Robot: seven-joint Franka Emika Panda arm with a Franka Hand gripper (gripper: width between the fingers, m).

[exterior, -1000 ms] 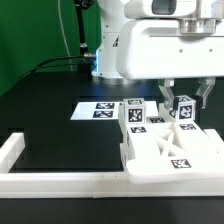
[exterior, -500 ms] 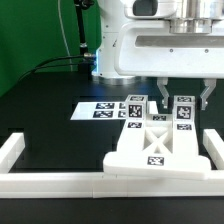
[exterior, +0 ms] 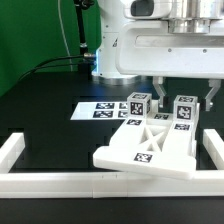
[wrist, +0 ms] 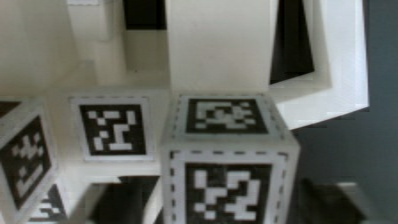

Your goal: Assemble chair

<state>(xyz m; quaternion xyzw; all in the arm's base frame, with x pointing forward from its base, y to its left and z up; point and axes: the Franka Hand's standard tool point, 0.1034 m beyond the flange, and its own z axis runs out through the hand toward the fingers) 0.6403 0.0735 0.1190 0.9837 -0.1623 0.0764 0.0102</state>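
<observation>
The chair's X-braced white panel point(exterior: 150, 146) lies tilted in the exterior view, its near corner over the front rail. A tagged upright post point(exterior: 185, 110) rises at its far end. My gripper point(exterior: 186, 101) straddles that post, one finger on each side, and is partly open. In the wrist view the post's tagged top point(wrist: 221, 116) and face sit between the dark fingers point(wrist: 111, 200) of the gripper point(wrist: 222, 205). A second tagged chair cube point(exterior: 138, 104) stands just to the exterior view's left of the post.
The marker board point(exterior: 100, 108) lies flat behind the panel. Long white border rails run along the front point(exterior: 55, 181), the left point(exterior: 10, 150) and the right point(exterior: 213, 148). The robot's white base point(exterior: 125, 50) stands at the back.
The panel has swung its near end toward the exterior view's left, now overhanging the front rail, while the post end stayed between my fingers.
</observation>
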